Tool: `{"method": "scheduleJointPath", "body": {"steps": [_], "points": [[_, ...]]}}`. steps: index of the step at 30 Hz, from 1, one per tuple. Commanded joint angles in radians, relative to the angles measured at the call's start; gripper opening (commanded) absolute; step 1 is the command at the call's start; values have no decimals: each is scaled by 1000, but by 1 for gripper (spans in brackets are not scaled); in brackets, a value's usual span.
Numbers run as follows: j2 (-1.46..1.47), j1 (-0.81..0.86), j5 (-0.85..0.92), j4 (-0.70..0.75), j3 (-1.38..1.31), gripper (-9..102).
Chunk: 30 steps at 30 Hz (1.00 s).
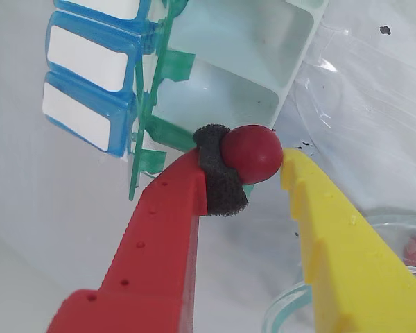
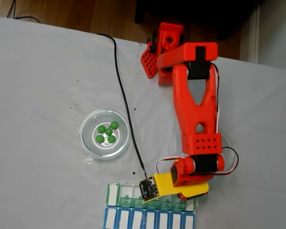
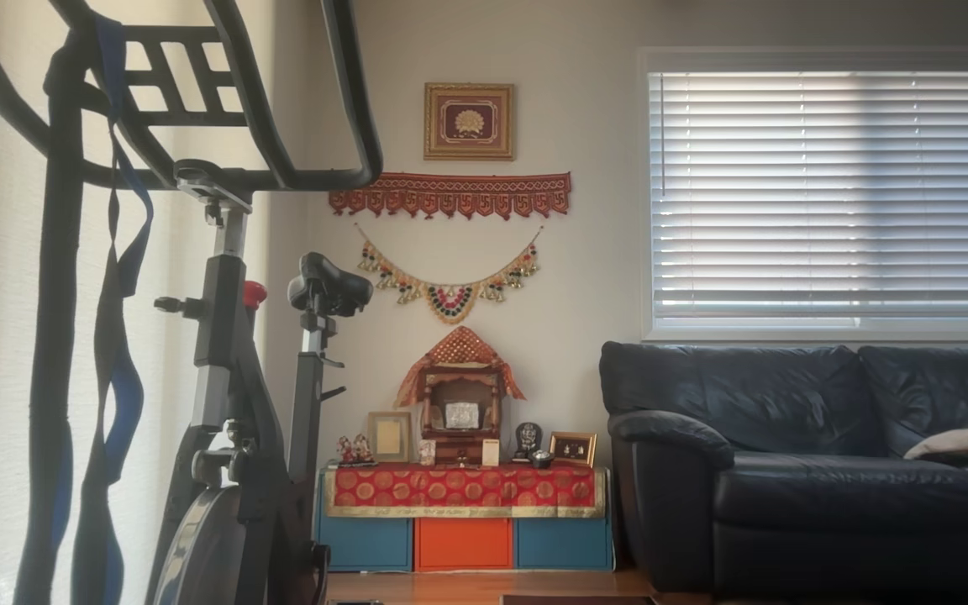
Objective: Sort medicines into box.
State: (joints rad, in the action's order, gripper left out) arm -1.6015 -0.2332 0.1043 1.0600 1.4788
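In the wrist view the pincer (image 1: 253,161) is clamped on one dark red ball (image 1: 252,153), smooth and faintly glossy, pinched between a wad of coarse black foam (image 1: 219,172) on the red ridged finger (image 1: 163,236) and the tip of the yellow toothed finger (image 1: 333,236). Directly beyond the ball lies the box (image 1: 291,66), its white plastic compartments open and smooth-walled, with the translucent green hinged lids (image 1: 159,104) flipped up along the left side in that view. Further left of those lids sits the blue-lidded row (image 1: 90,76), each lid clear blue with a white label panel. To the lower right of the pincer, the curved rim of a clear glass dish (image 1: 291,305) shows, with something red inside it, too blurred to count. The desk (image 1: 41,208) is covered in a pale, smooth sheet.

In the fixed view the pincer (image 2: 183,195) hangs over the right end of the box (image 2: 115,193), the orange-red arm (image 2: 195,109) covering much of the row. Well away to the left in that view, a second round glass dish (image 2: 105,134) holds five glossy green balls (image 2: 107,132). A black cable (image 2: 126,105) runs across the desk between the dish and the arm

The other view shows a room with an exercise bike (image 3: 232,378) and a dark leather sofa (image 3: 812,454)
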Motion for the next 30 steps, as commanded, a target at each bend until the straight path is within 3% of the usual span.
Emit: {"method": "scheduleJointPath", "body": {"steps": [1, 23, 30], "points": [[-57, -3, -5, -34, -80, 1], [-2, 2, -12, -91, -97, 4], [0, 5, -6, -89, -92, 17]]}}
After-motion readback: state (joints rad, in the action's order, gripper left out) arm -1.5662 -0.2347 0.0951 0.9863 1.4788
